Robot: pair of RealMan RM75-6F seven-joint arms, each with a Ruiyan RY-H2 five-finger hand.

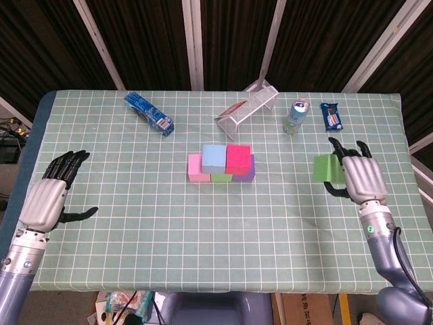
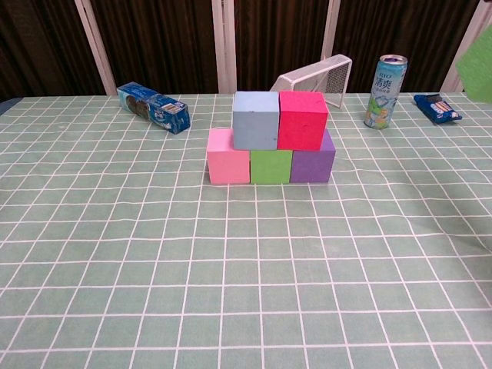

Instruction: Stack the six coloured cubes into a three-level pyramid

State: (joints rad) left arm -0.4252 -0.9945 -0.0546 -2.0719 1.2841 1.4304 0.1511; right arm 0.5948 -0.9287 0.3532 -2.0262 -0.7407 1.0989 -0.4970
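At frame right, the right hand (image 1: 358, 177) holds the light green cube (image 1: 325, 167) clear of the table, ready (likely) to cap the stack (image 1: 221, 163); left hand (image 1: 46, 200) spread, empty

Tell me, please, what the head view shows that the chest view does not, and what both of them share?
Only the head view shows both hands: the left hand open over the table's left side, and the right hand gripping the light green foam cube.

Only the chest view shows the five stacked cubes' front faces, and of the held cube just a corner at its right edge.

Both share the pink cube, blue biscuit box, white wire basket and drink can.
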